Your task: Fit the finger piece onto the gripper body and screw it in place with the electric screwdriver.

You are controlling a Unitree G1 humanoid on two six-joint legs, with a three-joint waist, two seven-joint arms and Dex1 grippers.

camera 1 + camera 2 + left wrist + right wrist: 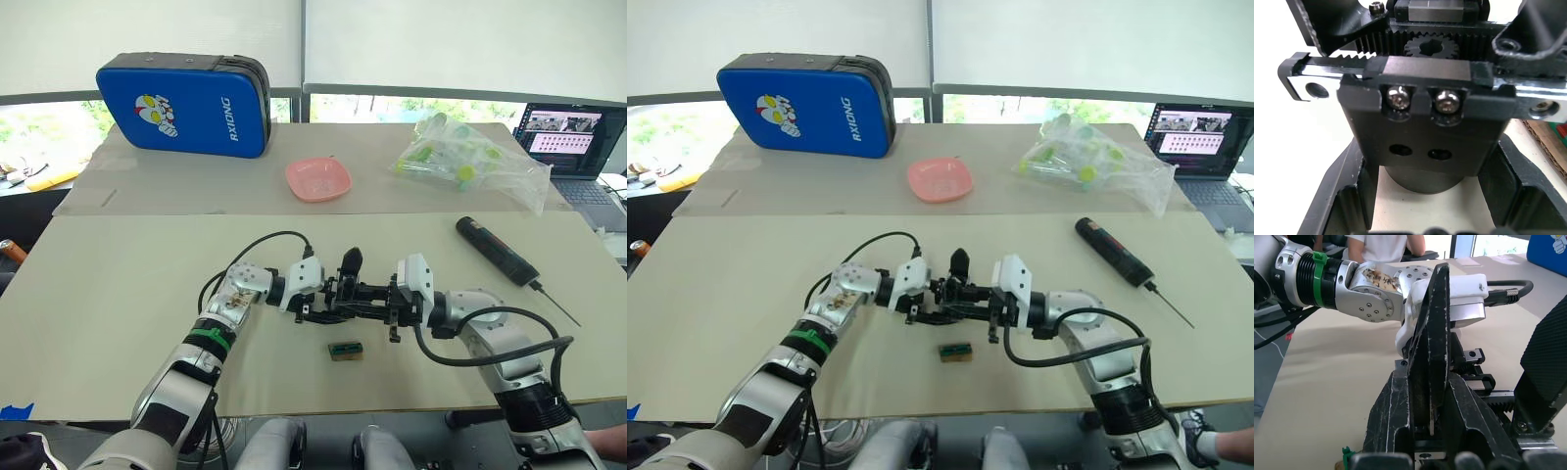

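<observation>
Two claws meet in the middle of the tabletop (118, 294), both working on the gripper body (345, 294). The left claw (315, 300) is clamped on the gripper body; its wrist view looks straight at the block with two screws, two empty holes below them, and the toothed rack. The right claw (1425, 431) is clenched on the finger piece (1431, 347), a black tapered blade standing upright between its fingers, right up against the body's rack.

The electric screwdriver (498, 251) is lying well off to the right on the tabletop, untouched, bit pointing away toward the right edge. A small green-and-brown block (345, 350) sits just in front of the claws.

What could go wrong, as I see it:
- Both claws are busy. To fetch the screwdriver, one has to let go, and if the finger piece isn't properly seated on the rail it'll likely tip or drop out.
- The finger piece looks pinched by its narrow edges, so a bit of side load while sliding it on could twist it in the grip and misalign the holes.
- Pushing hard against the body could shift it in the left claw.
- I can't spot any loose screws from here, so that's another question mark.
</observation>
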